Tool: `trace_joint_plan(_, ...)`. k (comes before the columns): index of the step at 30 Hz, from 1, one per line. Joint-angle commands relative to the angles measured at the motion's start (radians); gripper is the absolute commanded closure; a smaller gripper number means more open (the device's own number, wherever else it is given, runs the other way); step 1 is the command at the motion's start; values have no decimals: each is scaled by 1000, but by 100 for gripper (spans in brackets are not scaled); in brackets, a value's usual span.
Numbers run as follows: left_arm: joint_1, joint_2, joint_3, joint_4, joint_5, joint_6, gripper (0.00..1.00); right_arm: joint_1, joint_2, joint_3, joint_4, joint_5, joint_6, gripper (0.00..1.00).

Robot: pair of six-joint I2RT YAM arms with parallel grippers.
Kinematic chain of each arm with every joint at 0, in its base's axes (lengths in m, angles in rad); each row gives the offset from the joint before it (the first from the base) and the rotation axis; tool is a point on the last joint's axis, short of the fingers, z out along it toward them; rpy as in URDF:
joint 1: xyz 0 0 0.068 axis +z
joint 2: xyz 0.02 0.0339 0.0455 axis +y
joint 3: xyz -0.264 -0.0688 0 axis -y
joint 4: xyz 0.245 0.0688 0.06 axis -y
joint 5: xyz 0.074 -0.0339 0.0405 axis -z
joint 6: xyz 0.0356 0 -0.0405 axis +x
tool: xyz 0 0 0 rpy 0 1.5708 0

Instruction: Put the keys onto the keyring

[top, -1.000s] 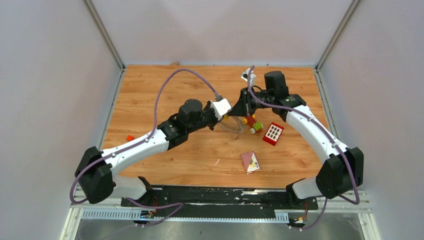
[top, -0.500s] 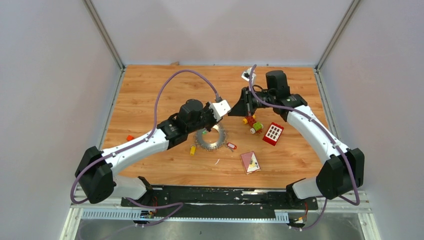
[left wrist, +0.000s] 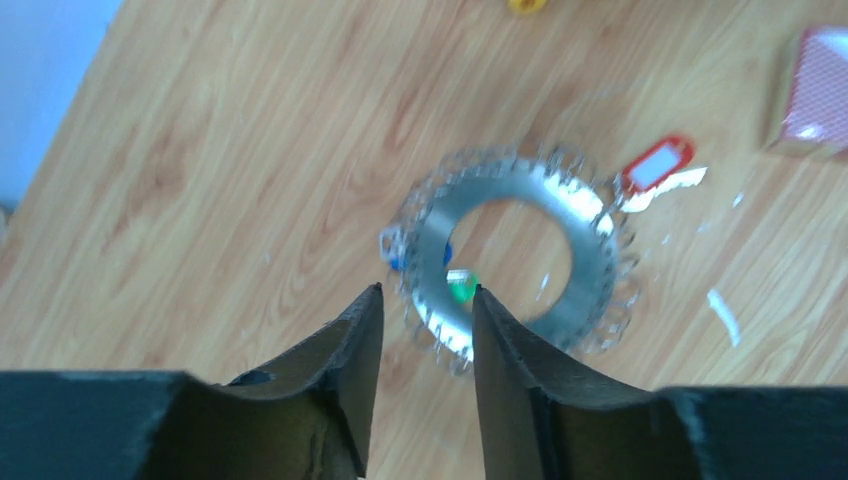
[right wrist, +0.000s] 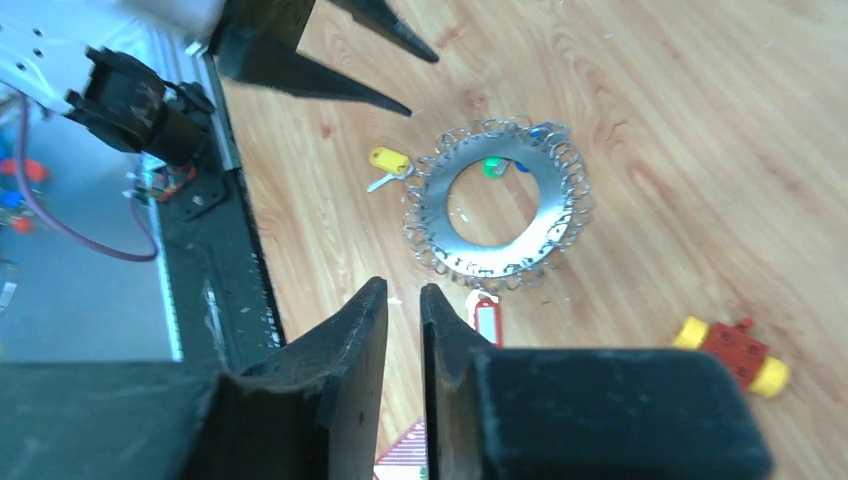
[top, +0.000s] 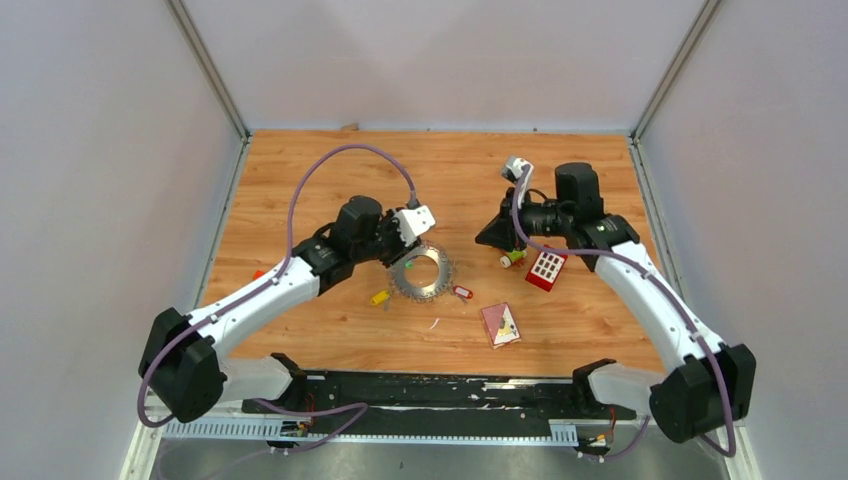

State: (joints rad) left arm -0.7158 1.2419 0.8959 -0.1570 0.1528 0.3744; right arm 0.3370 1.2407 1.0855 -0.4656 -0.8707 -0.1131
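The keyring [top: 421, 277] lies flat on the wooden table as a spiky silver wreath, seen closer as a keyring [left wrist: 590, 225] with a blue tag [left wrist: 400, 255] and a green tag [left wrist: 462, 288] at its inner edge. A yellow-headed key [top: 379, 297] lies loose to its left and a red-tagged key [top: 461, 292] at its right edge. My left gripper [left wrist: 425, 292] hovers over the ring's left rim, open and empty. My right gripper [right wrist: 403, 288] hangs off to the right with a narrow gap between its fingers, holding nothing; the keyring [right wrist: 440, 215] is beyond its tips.
A red block with white buttons [top: 546, 268] and a yellow-red-green toy [top: 512, 256] sit under the right arm. A pink patterned card box [top: 501, 324] lies near the front. A small orange piece [top: 259, 275] is at the left, with white scraps [top: 434, 323] near the card box.
The ring, up between both grippers a second ago, now lies on the table with loose keys beside it. Both grippers opened; the left arm drew back left, the right arm rightward.
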Motion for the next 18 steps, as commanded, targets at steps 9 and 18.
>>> trace_joint_plan(9,77,136,-1,-379,100,260,33,-1,-182,-92,42,43,-216,54)
trace_joint_plan(18,76,261,-12,-373,134,289,41,-1,-203,-132,50,59,-248,54)
